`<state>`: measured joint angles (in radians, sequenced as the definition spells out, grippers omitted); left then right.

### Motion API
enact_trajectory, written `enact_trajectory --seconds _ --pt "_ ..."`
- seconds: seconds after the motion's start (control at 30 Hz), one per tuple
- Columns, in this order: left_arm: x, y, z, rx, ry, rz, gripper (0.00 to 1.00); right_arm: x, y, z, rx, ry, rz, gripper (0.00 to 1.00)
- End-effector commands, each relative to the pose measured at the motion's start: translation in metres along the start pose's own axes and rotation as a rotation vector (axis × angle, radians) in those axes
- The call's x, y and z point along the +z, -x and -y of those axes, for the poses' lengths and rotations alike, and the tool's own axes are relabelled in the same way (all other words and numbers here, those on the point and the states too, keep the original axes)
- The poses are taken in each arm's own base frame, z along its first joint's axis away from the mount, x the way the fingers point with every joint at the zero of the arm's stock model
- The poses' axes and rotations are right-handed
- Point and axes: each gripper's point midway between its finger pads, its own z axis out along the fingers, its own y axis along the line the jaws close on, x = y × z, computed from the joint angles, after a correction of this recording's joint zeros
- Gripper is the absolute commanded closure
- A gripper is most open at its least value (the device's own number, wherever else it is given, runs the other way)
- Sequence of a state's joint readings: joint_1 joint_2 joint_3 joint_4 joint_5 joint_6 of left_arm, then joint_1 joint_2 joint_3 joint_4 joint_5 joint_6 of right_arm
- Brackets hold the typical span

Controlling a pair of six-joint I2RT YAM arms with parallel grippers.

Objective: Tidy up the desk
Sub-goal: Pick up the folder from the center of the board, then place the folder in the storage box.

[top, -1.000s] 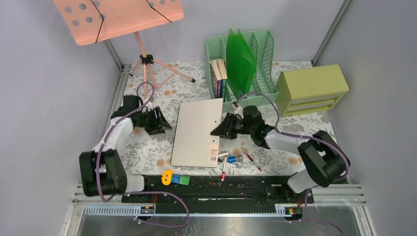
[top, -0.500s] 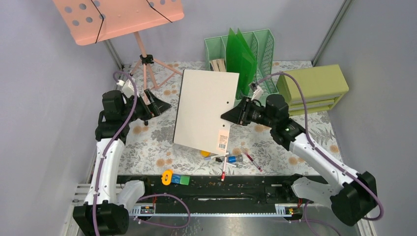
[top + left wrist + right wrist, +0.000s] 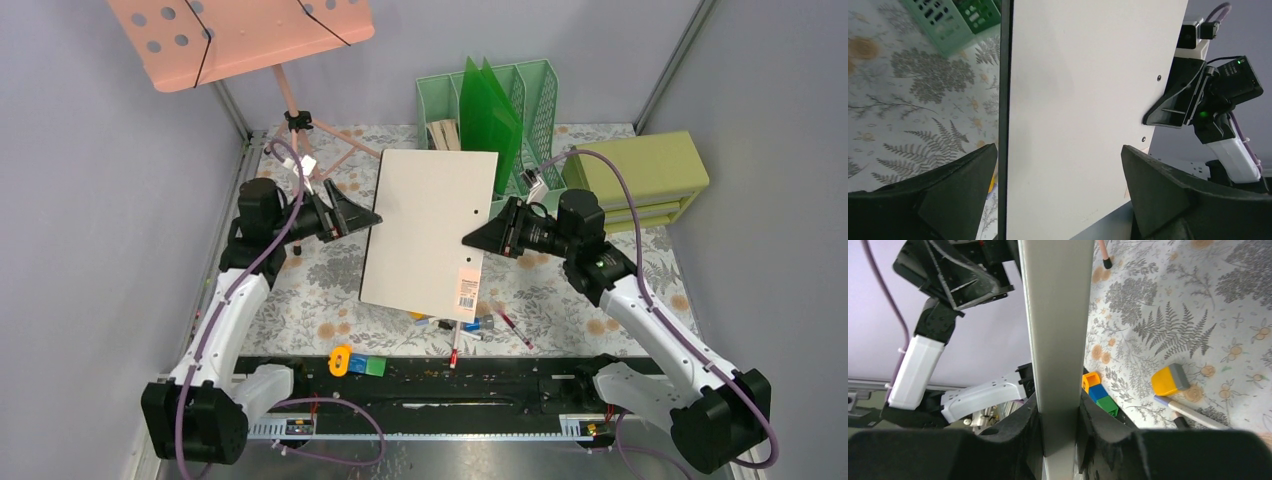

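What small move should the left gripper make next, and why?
Probably close the left gripper on the board: its open jaws straddle the board's edge, while the right gripper holds the opposite edge above the desk.

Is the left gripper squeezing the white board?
No, the left gripper is wide open around the white board's edge.

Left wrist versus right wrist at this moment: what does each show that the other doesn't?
Left wrist only: the board's broad face and the green rack. Right wrist only: a pen, coloured blocks. Both: the board, the fern-print desk, the open left gripper, and the right gripper shut on the board.
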<state>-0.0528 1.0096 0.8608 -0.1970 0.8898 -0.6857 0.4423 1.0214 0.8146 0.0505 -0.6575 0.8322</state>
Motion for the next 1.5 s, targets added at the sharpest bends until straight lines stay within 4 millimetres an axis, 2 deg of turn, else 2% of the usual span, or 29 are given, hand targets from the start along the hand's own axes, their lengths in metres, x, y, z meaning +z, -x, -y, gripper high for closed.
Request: enact_trajectory --seconds 0.0,0.13,0.27,0.37,0.53,0.67,0.8,1.0,1.1,1.27,1.37,1.47 --pt "0.017 -0.005 0.014 0.019 -0.089 -0.036 0.03 -0.016 0.017 -0.056 -0.052 0.171 0.033 1.00" --pt "0.027 -0.013 0.011 0.016 -0.082 -0.066 0.03 -0.019 0.017 -0.057 -0.046 0.183 0.034 1.00" --pt "0.027 -0.019 0.002 0.017 -0.045 -0.070 0.03 -0.021 0.017 -0.060 -0.046 0.193 0.034 1.00" --pt "0.029 -0.021 0.013 0.001 -0.124 -0.090 0.09 -0.019 0.015 -0.056 -0.040 0.187 0.027 1.00" --pt "0.022 -0.021 0.045 0.003 -0.278 -0.091 0.24 -0.014 0.011 -0.036 -0.027 0.133 0.018 1.00" --pt "0.019 -0.022 0.054 0.005 -0.304 -0.105 0.41 -0.015 0.007 -0.014 -0.030 0.038 0.017 1.00" --pt "0.018 -0.026 0.058 -0.002 -0.321 -0.129 0.70 -0.015 0.004 -0.008 -0.028 0.023 0.007 1.00" --pt "0.019 -0.028 0.063 0.005 -0.331 -0.138 1.00 -0.016 -0.005 0.003 -0.037 -0.012 -0.024 0.98" --pt "0.019 -0.027 0.062 0.006 -0.321 -0.133 1.00 -0.017 -0.007 0.004 -0.052 -0.013 -0.024 0.89" --pt "0.018 -0.029 0.059 0.021 -0.295 -0.125 1.00 -0.020 -0.005 0.015 -0.049 -0.063 0.000 0.39" --pt "0.018 -0.030 0.056 0.026 -0.275 -0.121 1.00 -0.023 -0.003 0.027 -0.042 -0.111 0.031 0.20" --pt "0.016 -0.033 0.053 0.031 -0.262 -0.122 1.00 -0.028 -0.002 0.039 -0.023 -0.149 0.044 0.08"
